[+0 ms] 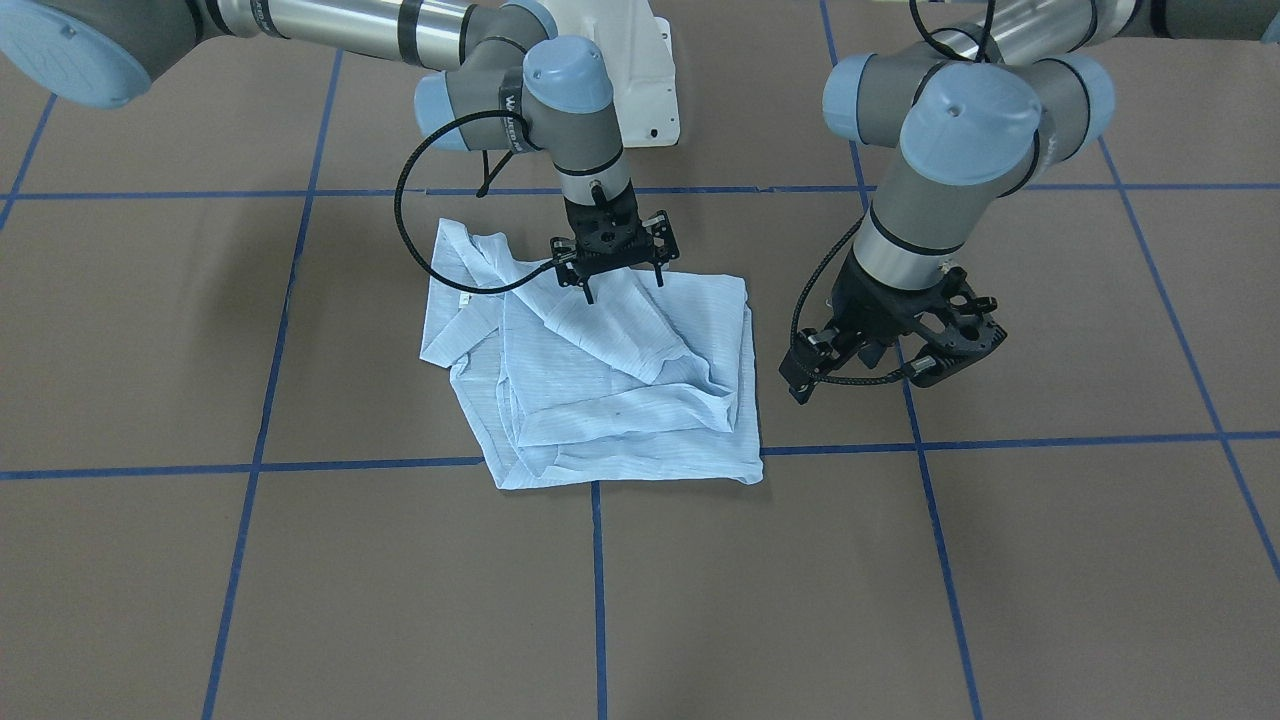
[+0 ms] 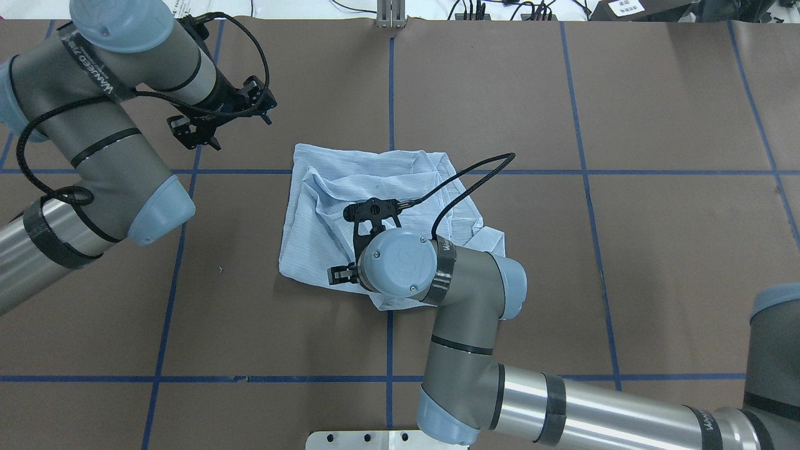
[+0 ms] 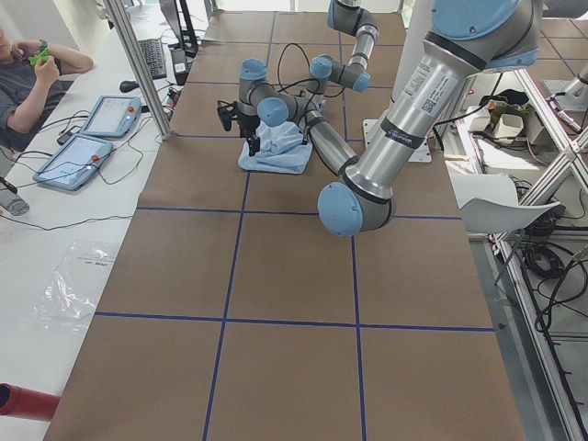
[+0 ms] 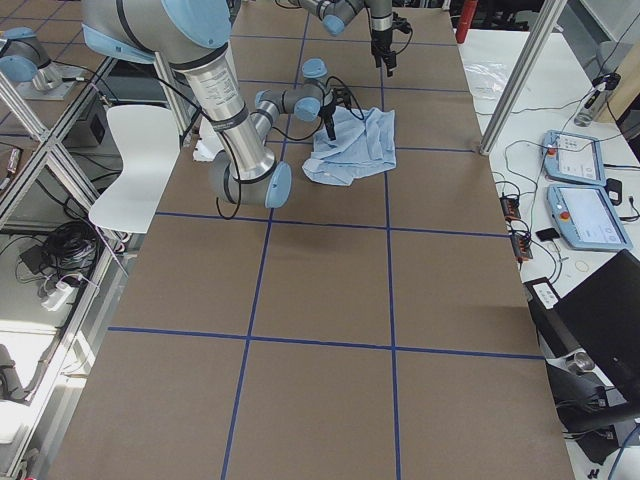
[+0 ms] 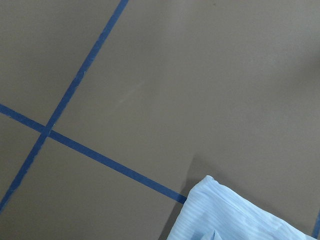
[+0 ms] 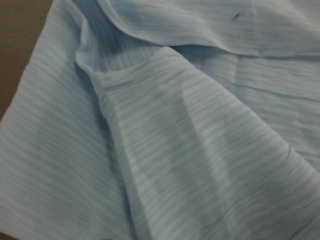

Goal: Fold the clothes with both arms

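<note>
The light blue striped shirt (image 1: pixel 620 400) lies crumpled and partly folded near the middle of the brown table (image 1: pixel 900 600); it also shows in the overhead view (image 2: pixel 325 206). My right gripper (image 1: pixel 624 288) points straight down onto the shirt's rear part with its fingers spread, tips at the cloth. In the overhead view my right gripper (image 2: pixel 357 240) is mostly hidden under its wrist. The right wrist view shows only shirt folds (image 6: pixel 200 150). My left gripper (image 1: pixel 865 385) hangs open and empty above bare table beside the shirt; it also shows overhead (image 2: pixel 244 132). The left wrist view shows one shirt corner (image 5: pixel 235 215).
Blue tape lines (image 1: pixel 600 600) divide the table into squares. The white pedestal base (image 1: pixel 640 70) stands at the robot's edge. An operator (image 3: pixel 28 83) and tablets (image 3: pixel 78 156) are at a side desk. A white chair (image 4: pixel 130 160) stands off the table.
</note>
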Controlling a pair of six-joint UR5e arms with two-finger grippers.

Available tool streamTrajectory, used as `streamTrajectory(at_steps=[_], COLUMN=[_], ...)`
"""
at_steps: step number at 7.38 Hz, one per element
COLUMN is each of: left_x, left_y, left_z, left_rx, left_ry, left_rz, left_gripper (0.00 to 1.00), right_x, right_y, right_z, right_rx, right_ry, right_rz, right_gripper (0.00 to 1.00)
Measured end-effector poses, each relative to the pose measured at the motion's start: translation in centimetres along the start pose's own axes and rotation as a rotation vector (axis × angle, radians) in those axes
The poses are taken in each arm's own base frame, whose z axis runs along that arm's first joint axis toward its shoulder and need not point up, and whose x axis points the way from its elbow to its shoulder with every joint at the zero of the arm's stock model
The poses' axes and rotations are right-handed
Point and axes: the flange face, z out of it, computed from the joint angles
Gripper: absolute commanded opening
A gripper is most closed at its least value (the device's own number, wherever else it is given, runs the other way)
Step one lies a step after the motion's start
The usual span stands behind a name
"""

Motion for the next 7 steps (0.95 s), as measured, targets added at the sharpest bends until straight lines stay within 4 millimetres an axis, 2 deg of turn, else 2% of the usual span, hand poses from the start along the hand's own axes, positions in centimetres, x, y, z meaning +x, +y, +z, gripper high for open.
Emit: streamTrajectory(at_steps=[2, 4, 5, 6, 7], left_x=[-0.1, -0.1, -0.1, -0.1, -0.2], left_y=[0.0, 0.0, 0.0, 0.0, 0.0], left_z=[0.0, 0.0, 0.1, 0.1, 0.2], left_rx=[0.0, -0.001, -0.002, -0.002, -0.002], left_ry=[-0.001, -0.001, -0.002, -0.003, -0.004], left_rz=[0.0, -0.001, -0.002, -0.002, -0.003], left_gripper=[1.0, 1.0, 1.0, 1.0, 1.0], right_x=[0.2, -0.2, -0.3, -0.2, -0.2], right_y=[1.0, 2.1, 3.1, 3.8, 4.1], right_z=[-0.8, -2.2, -2.0, -1.8, -1.6], right_rx=[0.007, -0.007, -0.013, -0.014, -0.015], right_ry=[0.004, 0.018, 0.03, 0.039, 0.045], right_rz=[-0.039, -0.061, -0.072, -0.08, -0.086], right_gripper=[0.88, 0.69, 0.6, 0.59, 0.42])
